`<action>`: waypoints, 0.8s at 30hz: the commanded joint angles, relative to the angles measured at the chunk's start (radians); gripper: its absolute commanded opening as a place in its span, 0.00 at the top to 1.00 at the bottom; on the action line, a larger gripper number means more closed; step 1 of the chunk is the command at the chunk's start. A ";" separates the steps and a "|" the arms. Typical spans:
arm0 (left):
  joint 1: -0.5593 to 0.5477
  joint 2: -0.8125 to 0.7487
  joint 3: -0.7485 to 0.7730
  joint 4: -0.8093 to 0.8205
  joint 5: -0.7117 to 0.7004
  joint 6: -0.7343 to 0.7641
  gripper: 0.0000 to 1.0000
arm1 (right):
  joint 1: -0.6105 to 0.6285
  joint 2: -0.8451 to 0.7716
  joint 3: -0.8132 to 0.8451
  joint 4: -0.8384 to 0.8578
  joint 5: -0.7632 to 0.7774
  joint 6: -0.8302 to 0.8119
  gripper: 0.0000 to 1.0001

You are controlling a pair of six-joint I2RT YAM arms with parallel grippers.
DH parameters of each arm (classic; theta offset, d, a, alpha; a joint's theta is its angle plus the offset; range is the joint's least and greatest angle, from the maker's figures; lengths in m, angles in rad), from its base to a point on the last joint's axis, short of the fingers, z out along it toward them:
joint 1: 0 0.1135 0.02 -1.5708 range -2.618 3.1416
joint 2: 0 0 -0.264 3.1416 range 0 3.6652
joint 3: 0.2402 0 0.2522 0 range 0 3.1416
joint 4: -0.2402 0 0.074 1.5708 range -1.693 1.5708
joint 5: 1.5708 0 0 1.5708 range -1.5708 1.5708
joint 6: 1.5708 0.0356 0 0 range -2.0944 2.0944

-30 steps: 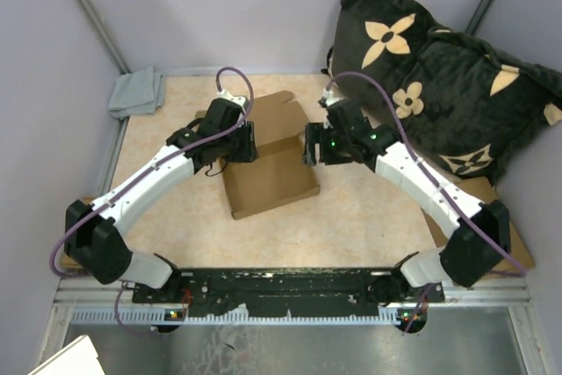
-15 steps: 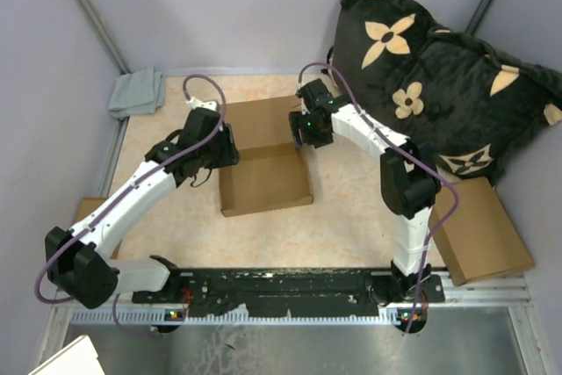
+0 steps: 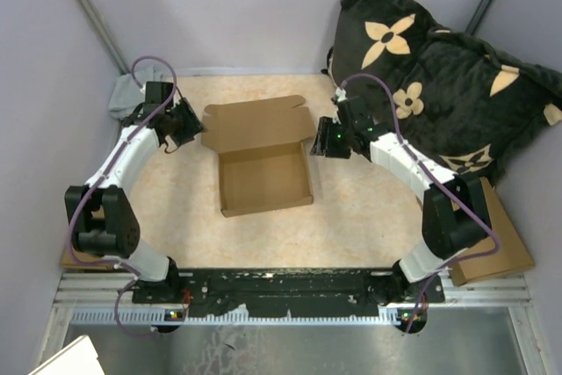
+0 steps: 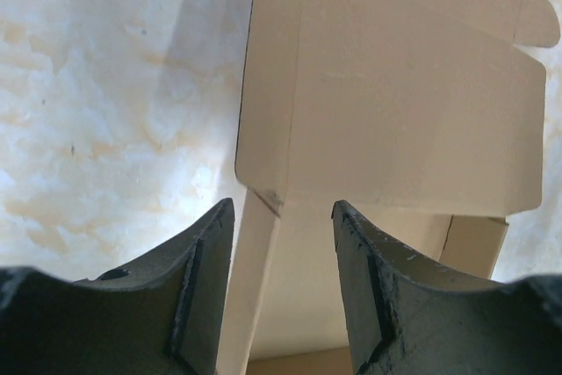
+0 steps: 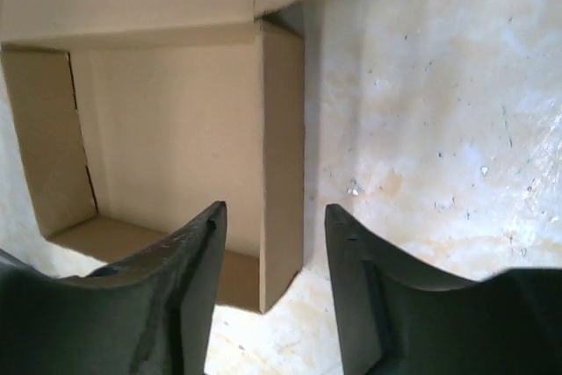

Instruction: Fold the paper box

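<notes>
The paper box [image 3: 263, 177] sits mid-table as a shallow open tray with its four walls up. Its lid panel [image 3: 255, 125] with side ear flaps stands up at the back. My left gripper [image 3: 190, 126] is open just left of the lid's left edge. In the left wrist view the box [image 4: 395, 103] fills the right part of the frame and its left wall runs between the open gripper [image 4: 283, 248] without touching. My right gripper [image 3: 320, 140] is open at the box's back right corner. In the right wrist view the right wall [image 5: 283, 173] lies between the open gripper [image 5: 274, 256].
A black pillow with tan flowers [image 3: 439, 76] fills the back right. A grey cloth [image 3: 127, 94] lies in the back left corner. Another ready-made brown box [image 3: 505, 248] sits at the right edge under the right arm. Grey walls close in on three sides.
Both grippers have drawn outward from the box, the left toward the back left and the right to the right. The lid now stands spread open at the back with its ear flaps out.
</notes>
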 commanded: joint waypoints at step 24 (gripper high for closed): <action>0.093 0.545 0.412 0.065 0.226 0.112 0.52 | 0.009 -0.169 -0.052 -0.012 0.045 -0.024 0.21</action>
